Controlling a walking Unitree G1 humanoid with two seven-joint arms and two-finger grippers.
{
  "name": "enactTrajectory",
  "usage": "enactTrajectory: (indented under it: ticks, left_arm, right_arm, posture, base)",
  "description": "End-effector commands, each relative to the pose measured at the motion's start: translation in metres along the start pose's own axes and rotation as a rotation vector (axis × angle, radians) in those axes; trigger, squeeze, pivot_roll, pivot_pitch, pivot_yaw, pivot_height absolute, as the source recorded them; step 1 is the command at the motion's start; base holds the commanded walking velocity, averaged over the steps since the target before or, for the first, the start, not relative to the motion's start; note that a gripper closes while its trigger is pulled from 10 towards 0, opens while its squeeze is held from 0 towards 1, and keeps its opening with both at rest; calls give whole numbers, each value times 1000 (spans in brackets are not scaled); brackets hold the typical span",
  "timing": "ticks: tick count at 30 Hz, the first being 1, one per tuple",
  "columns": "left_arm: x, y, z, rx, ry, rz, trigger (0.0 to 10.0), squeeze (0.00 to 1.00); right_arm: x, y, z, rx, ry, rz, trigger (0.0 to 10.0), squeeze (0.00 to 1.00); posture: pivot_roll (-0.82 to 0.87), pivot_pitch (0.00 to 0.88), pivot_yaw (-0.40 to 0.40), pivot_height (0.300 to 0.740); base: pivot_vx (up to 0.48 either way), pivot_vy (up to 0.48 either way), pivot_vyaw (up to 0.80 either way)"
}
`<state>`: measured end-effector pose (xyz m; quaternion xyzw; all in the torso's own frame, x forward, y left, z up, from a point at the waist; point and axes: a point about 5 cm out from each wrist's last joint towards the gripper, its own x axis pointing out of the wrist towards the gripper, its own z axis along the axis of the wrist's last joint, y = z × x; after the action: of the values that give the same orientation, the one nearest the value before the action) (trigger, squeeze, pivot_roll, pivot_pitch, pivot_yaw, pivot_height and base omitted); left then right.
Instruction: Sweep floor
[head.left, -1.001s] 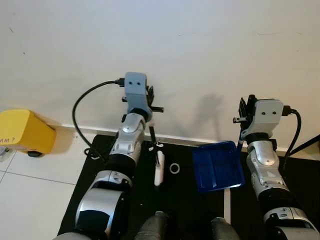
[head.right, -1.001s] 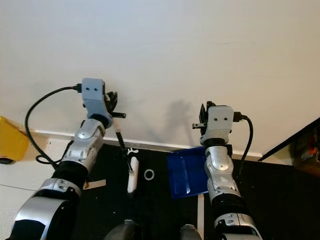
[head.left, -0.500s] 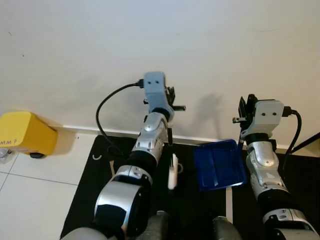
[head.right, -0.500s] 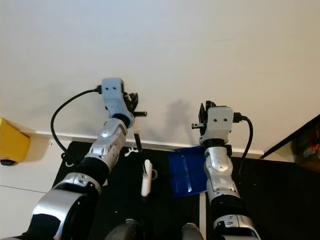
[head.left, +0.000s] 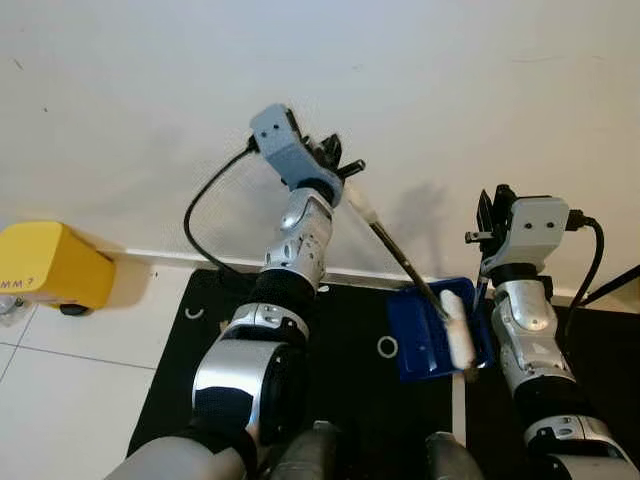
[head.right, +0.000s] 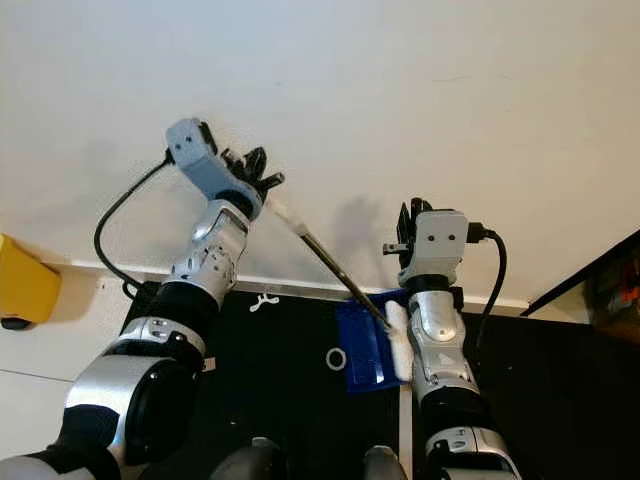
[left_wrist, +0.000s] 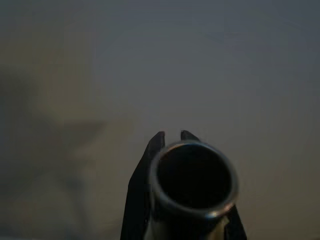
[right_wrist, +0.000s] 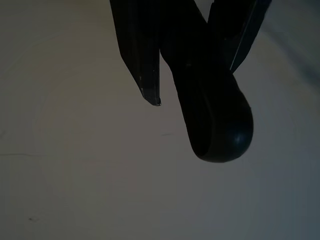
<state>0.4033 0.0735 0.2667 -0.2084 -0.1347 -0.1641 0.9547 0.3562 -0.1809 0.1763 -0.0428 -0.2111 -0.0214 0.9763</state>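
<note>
Wall behind; brush partly hides dustpan.

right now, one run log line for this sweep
left gripper: shut on long-handled white brush | brush head: over blue plastic dustpan | right gripper: shut on dustpan handle | small ring: on black mat

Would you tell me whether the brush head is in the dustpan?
In: the white brush head lies on the blue dustpan, handle slanting up to the left gripper.
</note>
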Motion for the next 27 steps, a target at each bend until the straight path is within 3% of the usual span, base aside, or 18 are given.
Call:
enactTrajectory:
  ticks: [1, 6, 9, 14, 16, 20, 27]
  left_arm:
    - [-4, 13, 12, 97, -18, -11, 10000, 0]
    - [-16, 31, 34, 205, -42, -33, 10000, 0]
    - [-23, 38, 34, 282, -18, -28, 10000, 0]
    - [-31, 45, 3, 342, 51, 18, 10000, 0]
    - [-34, 47, -17, 427, 55, 62, 10000, 0]
    - [-39, 47, -39, 507, 89, 97, 10000, 0]
    - [-42, 47, -55, 468, 142, 148, 10000, 0]
  right_arm:
    - [-11, 7, -17, 70, 86, -4, 10000, 0]
    - [-11, 6, -18, 69, 87, -3, 10000, 0]
    - [-11, 7, -18, 69, 88, 2, 10000, 0]
    - [-9, 9, -16, 70, 83, 9, 10000, 0]
    - [-7, 11, -14, 70, 76, 14, 10000, 0]
    - [-7, 13, -13, 72, 71, 18, 10000, 0]
    - [-8, 15, -13, 74, 70, 20, 10000, 0]
  posture:
    - [56, 381, 169, 740]
    - [65, 377, 169, 740]
    - [66, 375, 167, 740]
    - [65, 378, 164, 740]
    - [54, 387, 161, 740]
    - [48, 393, 161, 740]
    - [33, 400, 163, 740]
  base:
    - [0, 0, 0]
    - [0, 0, 0]
    - [0, 0, 0]
    - [0, 0, 0]
    - [0, 0, 0]
    - [0, 0, 0]
    - [0, 0, 0]
